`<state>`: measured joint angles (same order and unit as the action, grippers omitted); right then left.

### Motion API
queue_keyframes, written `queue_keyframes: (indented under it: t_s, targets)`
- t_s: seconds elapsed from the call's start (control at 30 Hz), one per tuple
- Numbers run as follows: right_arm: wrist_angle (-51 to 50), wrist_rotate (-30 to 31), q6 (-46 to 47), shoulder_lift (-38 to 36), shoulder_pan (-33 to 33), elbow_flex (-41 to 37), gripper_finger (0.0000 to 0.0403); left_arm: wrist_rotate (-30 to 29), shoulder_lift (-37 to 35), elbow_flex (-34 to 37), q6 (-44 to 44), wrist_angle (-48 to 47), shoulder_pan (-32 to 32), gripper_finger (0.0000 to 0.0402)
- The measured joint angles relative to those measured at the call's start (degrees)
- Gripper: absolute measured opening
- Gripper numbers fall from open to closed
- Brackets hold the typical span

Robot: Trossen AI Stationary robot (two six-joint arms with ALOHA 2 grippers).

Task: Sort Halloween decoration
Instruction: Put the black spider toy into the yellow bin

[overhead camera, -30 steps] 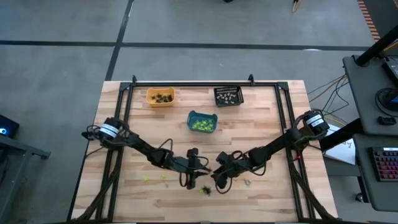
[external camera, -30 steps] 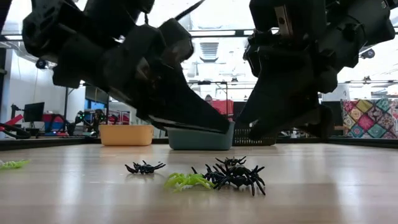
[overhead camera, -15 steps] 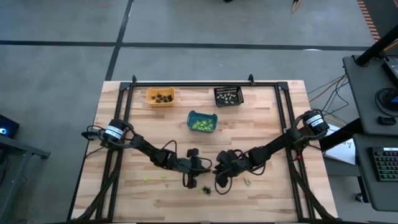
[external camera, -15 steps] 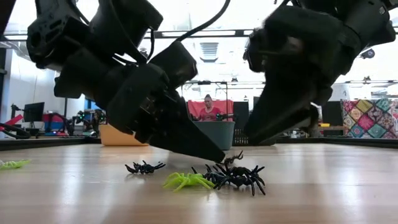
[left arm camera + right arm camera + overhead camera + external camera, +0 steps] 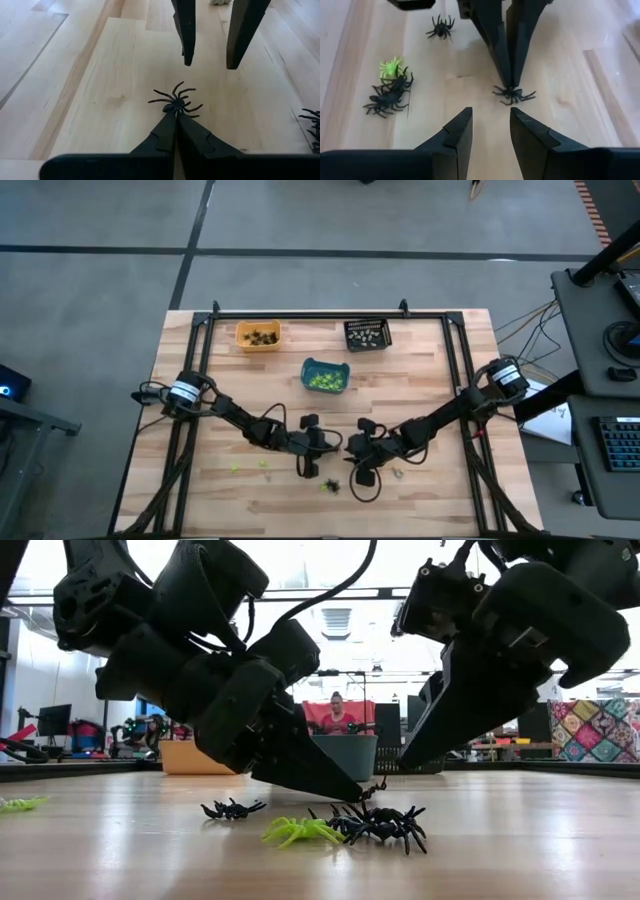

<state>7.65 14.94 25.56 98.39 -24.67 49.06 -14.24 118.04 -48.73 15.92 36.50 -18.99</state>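
The Halloween decoration is tiny plastic spiders on the wooden table. My left gripper point(image 5: 176, 116) is shut on one black spider point(image 5: 176, 103) at the table's middle front. My right gripper point(image 5: 491, 125) stands open just to the right of that spider, its fingers pointing at it with nothing between them. Beside them lie a clump of black spiders point(image 5: 387, 96), a lime green spider point(image 5: 391, 66) and one more black spider point(image 5: 441, 26), all resting on their legs on the wood. My left gripper pinches the black spider at its near edge point(image 5: 509, 90) with only the free ends of its two fingers point(image 5: 345, 790). The fingers slant down from the table's left. The spider is tipped up on edge at table height; whether it is clear of the wood I cannot tell.
At the back of the table stand an orange bin point(image 5: 258, 335) and a black bin point(image 5: 367, 334), with a teal bin point(image 5: 325, 375) nearer the middle. More green spiders point(image 5: 237, 468) lie at the front left and a pale one point(image 5: 397, 473) lies under the right arm.
My left gripper has come down toward the table and shut its fingers on the black spider. My right gripper has kept its place but rolled about its own long axis.
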Motion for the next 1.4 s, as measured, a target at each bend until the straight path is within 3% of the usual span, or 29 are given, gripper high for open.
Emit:
queue_keyframes:
  t_s: [0.2,0.5,0.8,1.4]
  targets:
    - [0.13,0.51,-2.01,0.09,0.04,0.01,0.0138,0.0,-0.01,0.28,0.01,-0.03,-0.01,0.0]
    - [0.37,6.75,-11.09,0.62,0.07,-0.01,0.017,-0.26,-0.02,0.37,0.0,-0.24,-0.01,0.0]
    - [2.55,8.17,-19.12,6.1,-0.03,0.48,0.0171,-0.28,-0.02,0.44,-0.15,-0.43,-0.01,0.0]
    - [5.96,9.01,-36.66,6.34,0.72,0.48,0.0135,-0.28,0.04,0.5,0.0,0.24,-0.01,0.0]
